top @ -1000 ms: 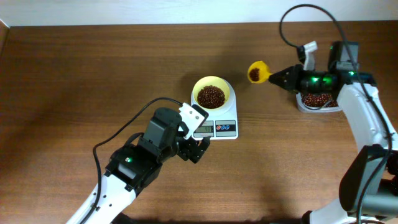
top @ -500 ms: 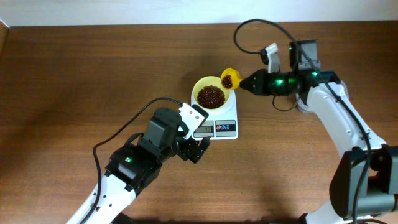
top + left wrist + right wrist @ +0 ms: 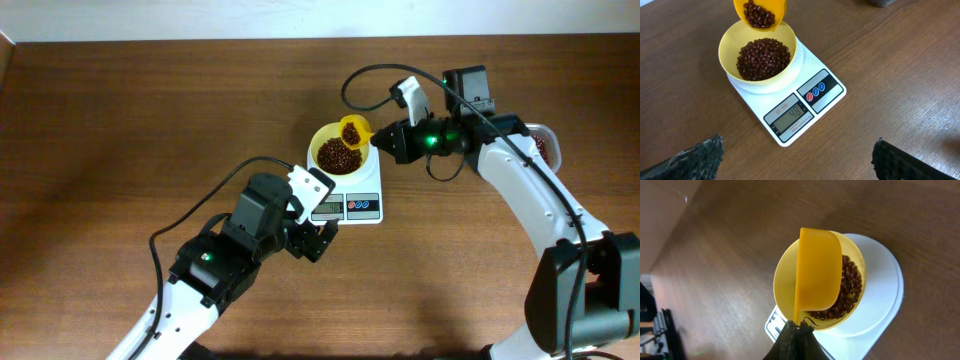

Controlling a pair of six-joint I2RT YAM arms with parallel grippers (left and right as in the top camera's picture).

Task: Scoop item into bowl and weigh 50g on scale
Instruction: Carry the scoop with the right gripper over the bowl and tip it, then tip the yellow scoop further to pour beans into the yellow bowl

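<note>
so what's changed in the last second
The right gripper, shut on the yellow scoop, carried its load of beans leftward from near the clear tub to just over the bowl on the scale. The bowl, scale and left gripper stayed where they were.

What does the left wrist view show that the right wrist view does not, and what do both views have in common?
Only the left wrist view lets the display of the scale be read: it says 48. It also shows the three round buttons and the beans inside the scoop. Only the right wrist view shows the right gripper shut on the scoop's handle, and the scoop's outer side, which hides its load. Both show the bowl of beans on the scale, with the scoop above it.
</note>
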